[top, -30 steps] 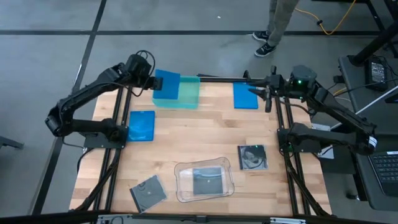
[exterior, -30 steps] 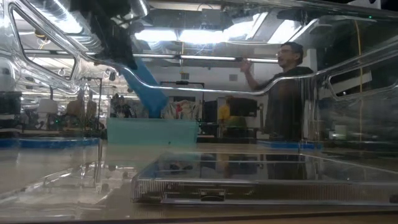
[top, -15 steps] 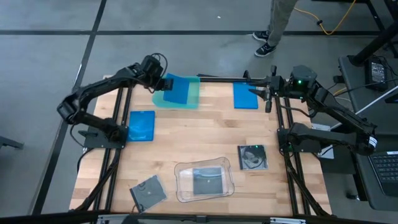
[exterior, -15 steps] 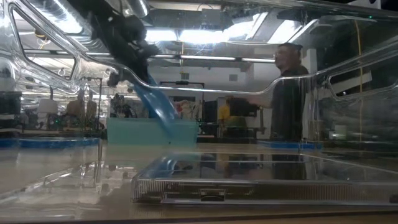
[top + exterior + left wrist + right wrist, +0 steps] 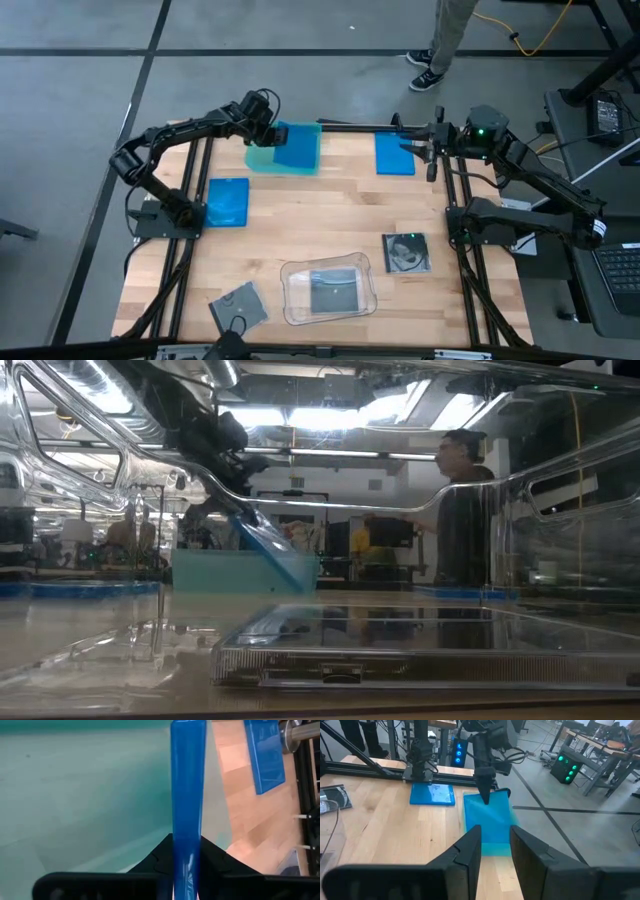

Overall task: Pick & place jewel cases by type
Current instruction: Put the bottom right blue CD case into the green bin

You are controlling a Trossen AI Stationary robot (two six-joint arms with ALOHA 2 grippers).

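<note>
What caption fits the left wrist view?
Left gripper holds a blue jewel case edge-on over the teal tray; another blue case lies on the table.

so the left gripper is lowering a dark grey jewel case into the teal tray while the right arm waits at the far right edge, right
Not quite: the case in the left gripper is solid bright blue, not dark grey. The left wrist view shows the blue jewel case edge-on between the fingers, over the teal tray. The right gripper does wait at the far right edge.
</note>
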